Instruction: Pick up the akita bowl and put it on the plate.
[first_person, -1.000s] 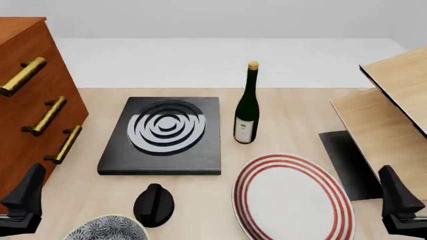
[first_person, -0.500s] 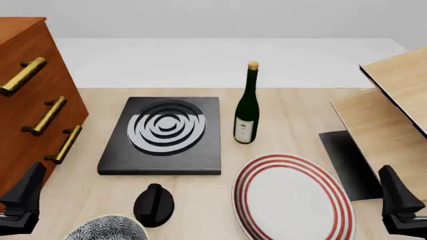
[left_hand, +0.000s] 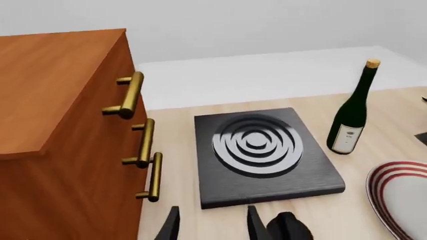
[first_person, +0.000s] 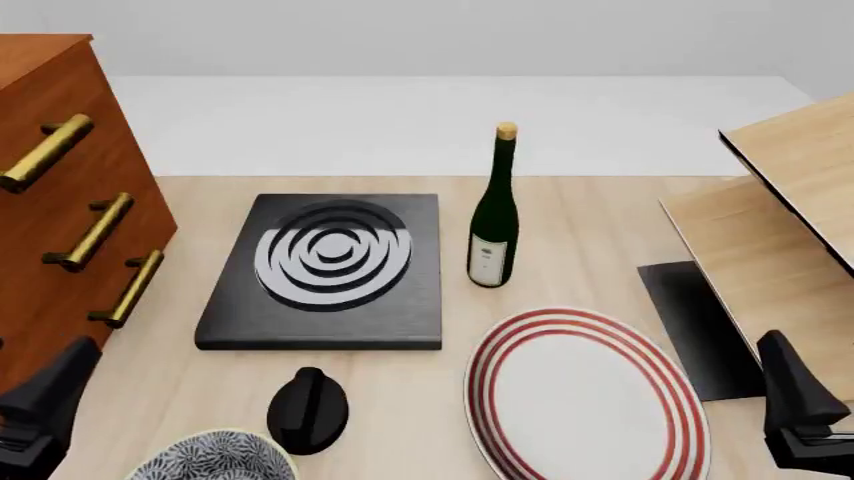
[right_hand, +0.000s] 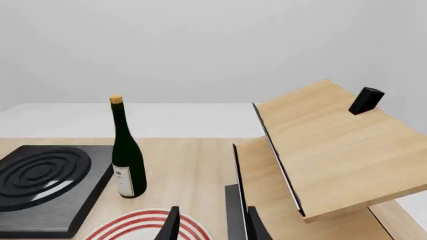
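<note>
- The wooden surface (first_person: 587, 230) is seen carrying everything, with a brown drawer cabinet (first_person: 54, 210) with brass handles set at its left edge and a pale wooden rack (first_person: 781, 210) at its right.
- A black square stove (first_person: 327, 270) with grey rings is placed left of centre, in front of the cabinet's handles.
- The plate (first_person: 587, 395) — white, ringed in red — is laid near the front, right of centre.
- The bowl (first_person: 214, 458) is found at the front left edge, partly cut off, well apart from the plate.
- A dark bottle (first_person: 494, 215) is stood upright just beside the stove.
- A small black knob-like object (first_person: 308, 410) is set between bowl and stove.
- The left gripper (left_hand: 210, 225) is held spread, nothing between its fingers.
- The right gripper (right_hand: 210, 225) is likewise spread — to the right of the plate.
</note>
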